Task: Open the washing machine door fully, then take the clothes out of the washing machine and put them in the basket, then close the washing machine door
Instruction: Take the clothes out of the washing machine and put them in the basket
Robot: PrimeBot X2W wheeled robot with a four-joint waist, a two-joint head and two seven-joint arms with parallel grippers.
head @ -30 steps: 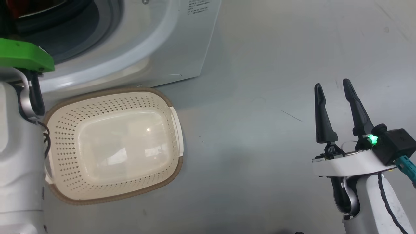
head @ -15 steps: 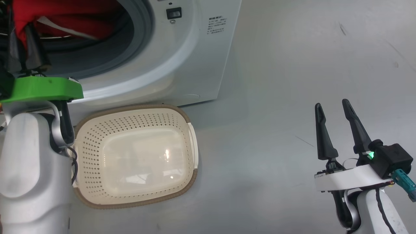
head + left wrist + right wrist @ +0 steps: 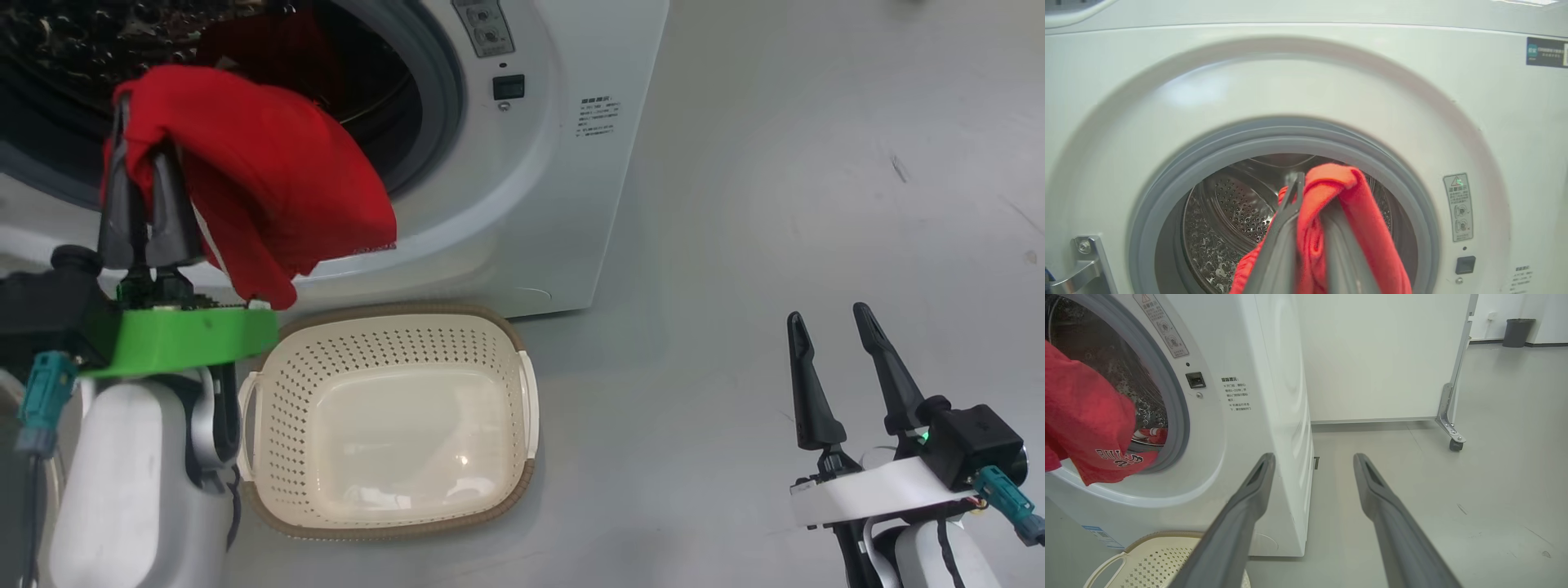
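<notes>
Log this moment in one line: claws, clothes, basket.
left claw: shut on red garment, held before washing machine opening | right claw: open, holding nothing | basket: on floor, no clothes inside

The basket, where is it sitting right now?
In the head view the empty basket sits on the floor at lower left, directly in front of the washing machine.

clothes [image 3: 269,180] red | basket [image 3: 522,392] cream, brown rim | washing machine [image 3: 563,180] white
</notes>
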